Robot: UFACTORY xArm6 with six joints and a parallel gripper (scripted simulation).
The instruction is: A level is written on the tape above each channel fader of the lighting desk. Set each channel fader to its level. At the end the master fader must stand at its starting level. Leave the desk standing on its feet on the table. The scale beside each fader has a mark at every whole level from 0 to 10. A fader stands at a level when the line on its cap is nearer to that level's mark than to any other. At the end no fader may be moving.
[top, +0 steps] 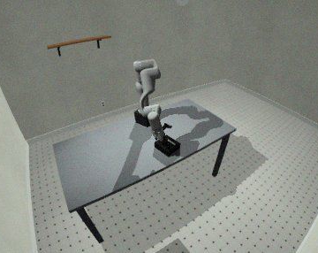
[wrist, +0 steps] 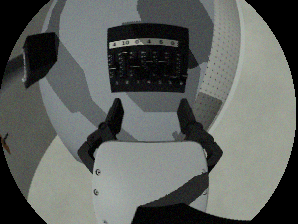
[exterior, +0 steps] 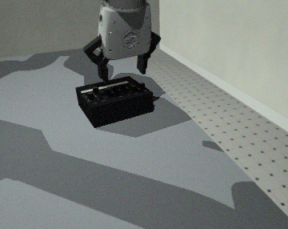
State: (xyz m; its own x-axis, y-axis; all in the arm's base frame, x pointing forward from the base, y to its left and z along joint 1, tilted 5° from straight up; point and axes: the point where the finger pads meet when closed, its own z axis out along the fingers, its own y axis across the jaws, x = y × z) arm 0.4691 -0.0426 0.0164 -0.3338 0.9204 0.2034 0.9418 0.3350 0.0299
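Note:
The lighting desk (exterior: 114,101) is a small black box standing on the grey table, with a pale tape strip (exterior: 104,86) along its far top edge and a row of several fader caps (exterior: 118,89) below it. It also shows in the wrist view (wrist: 148,60) and in the top view (top: 167,147). The writing on the tape is small, but can be made out in the wrist view; the fader positions are too small to read. My gripper (exterior: 121,69) is open and empty, and hovers just above the desk's near side, fingers pointing down, not touching. The gripper's fingers show in the wrist view (wrist: 152,117) too.
The desk stands near the table's right front edge (top: 199,148). The arm's base (top: 142,117) is mounted at the table's back edge. A wooden shelf (top: 79,42) hangs on the far wall. The floor is dotted tile.

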